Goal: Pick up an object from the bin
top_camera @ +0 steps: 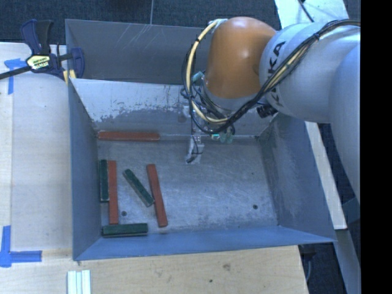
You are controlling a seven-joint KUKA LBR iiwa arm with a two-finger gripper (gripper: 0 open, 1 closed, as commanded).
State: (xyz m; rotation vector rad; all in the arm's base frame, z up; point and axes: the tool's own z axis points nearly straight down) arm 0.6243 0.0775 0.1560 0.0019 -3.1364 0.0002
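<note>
Hanging low over the bare grey floor of the bin (245,192), the gripper (195,153) sits toward 12 o'clock of the floor, close to the back wall, beneath the arm's orange cover (236,54). Whether it stands wide or narrow, I cannot tell from this angle.

The nearest thing is a long red-brown stick (128,136), which lies flat along the foot of the back wall. It is at 10 o'clock from the gripper, near it but apart.

The other sticks lie well apart from the gripper, at its 7 to 8 o'clock:
- A dark green stick (103,180) and a red stick (113,192) lie side by side, pointing 12 to 6.
- A slanted green stick (138,187) and a slanted red stick (157,195) lean toward 11 o'clock.
- A green crosswise stick (125,229) lies along the front wall.
</note>
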